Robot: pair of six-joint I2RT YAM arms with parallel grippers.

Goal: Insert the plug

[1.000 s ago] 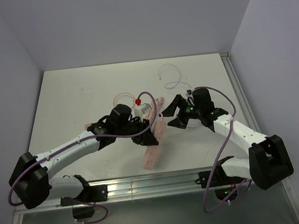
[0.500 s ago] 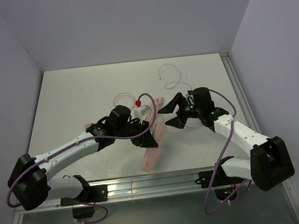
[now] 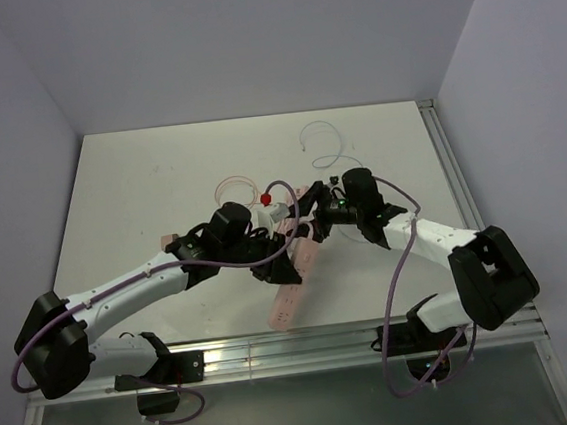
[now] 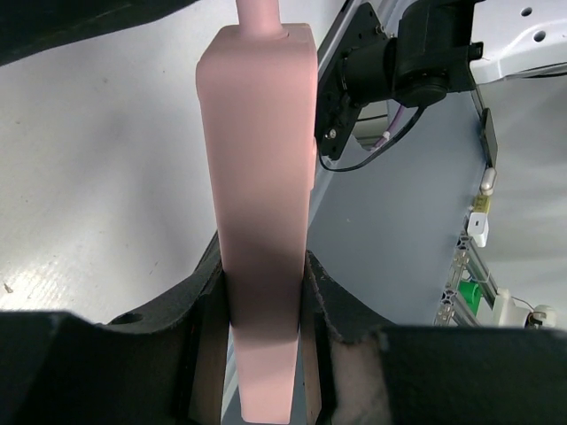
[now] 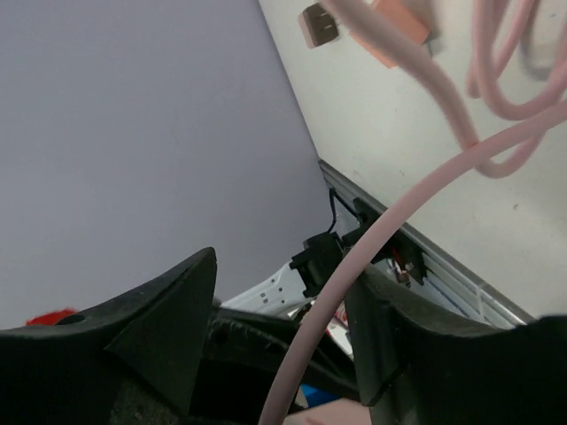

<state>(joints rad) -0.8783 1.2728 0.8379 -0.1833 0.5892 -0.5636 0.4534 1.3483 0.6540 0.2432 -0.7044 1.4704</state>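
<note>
We see the left gripper [image 3: 286,262] a little below the middle of the overhead frame, clamped across a pink power strip [image 3: 292,282]. The strip runs from lower centre up towards the right over the white table [image 3: 140,186]. In the left wrist view the strip [image 4: 261,133] stands straight up the frame. The two black fingers [image 4: 199,332] press on its long sides, so the left gripper [image 4: 263,266] has it firmly gripped. A pink cord leaves the strip's far end at the top edge of that frame.

The right gripper [image 3: 312,218] sits just right of the strip's upper part, close to the left wrist. Its own camera shows the right gripper [image 5: 282,266] with its jaws standing well apart. A pink cord [image 5: 332,305] rises through the gap nearer the right-hand finger [image 5: 381,328]. We see bare space on the cord's other side, so nothing is pinched there.

The small white block with a red tip is the left arm's wrist camera. It is mounted on the left arm's wrist, above the strip. From above we cannot tell whether the plug is seated in a socket. A thin white cable [image 3: 322,143] curls alone towards the upper right of the table.
</note>
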